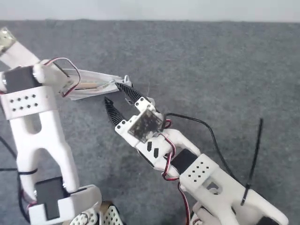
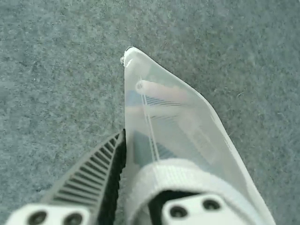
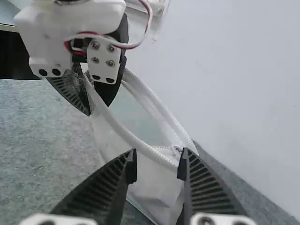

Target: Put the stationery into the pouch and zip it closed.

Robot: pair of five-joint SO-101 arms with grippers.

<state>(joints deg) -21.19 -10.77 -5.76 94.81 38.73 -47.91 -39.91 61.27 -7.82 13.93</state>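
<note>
One translucent pouch (image 1: 96,84) sits over the far left part of the grey tabletop (image 1: 225,61), close to the far edge, its length running from the left arm toward the middle. Whether its lower edge touches the surface cannot be told. Through its wall (image 2: 178,126) the left wrist view shows a pale, stick-shaped piece of stationery (image 2: 164,91) lying inside. The left pincer (image 1: 77,86) is clamped onto the pouch at its left end, the ribbed black finger pressed against one face (image 2: 136,154). At the other end the right pincer (image 1: 111,91) stands spread apart, one finger on each side of the pouch's tip without pinching it; from its own wrist the white zip edge (image 3: 140,140) runs down into the gap between the two fingers (image 3: 158,152), with the left pincer (image 3: 96,101) farther along the same edge. Beyond the pouch, the far right part of the tabletop lies bare up to the pale wall (image 1: 150,9). A black cable (image 1: 211,136) loops along the right arm near the front edge.
</note>
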